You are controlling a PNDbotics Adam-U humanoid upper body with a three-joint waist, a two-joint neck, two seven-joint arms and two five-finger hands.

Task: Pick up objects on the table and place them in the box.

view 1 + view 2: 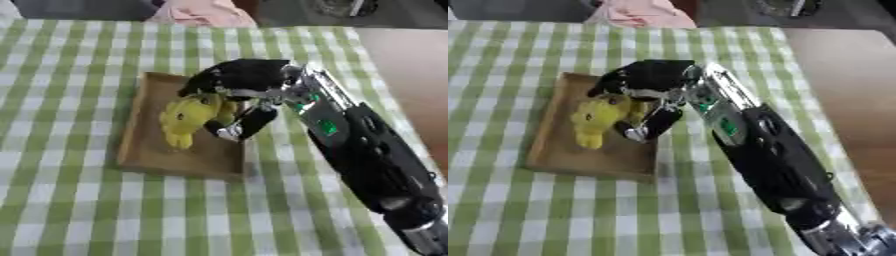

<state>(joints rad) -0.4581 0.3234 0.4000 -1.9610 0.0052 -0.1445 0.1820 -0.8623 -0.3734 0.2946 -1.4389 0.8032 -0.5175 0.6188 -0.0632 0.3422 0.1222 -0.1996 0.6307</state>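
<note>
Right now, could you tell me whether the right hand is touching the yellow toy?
Touching: in the left eye view the right hand has fingers curled around the yellow toy above the box.

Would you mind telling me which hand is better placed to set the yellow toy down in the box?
The right hand. Its fingers are curled round the yellow toy, and it is already over the shallow brown box. The left hand shows in neither view.

Head stereo pair, looking down, sharing checked table [70, 200].
</note>
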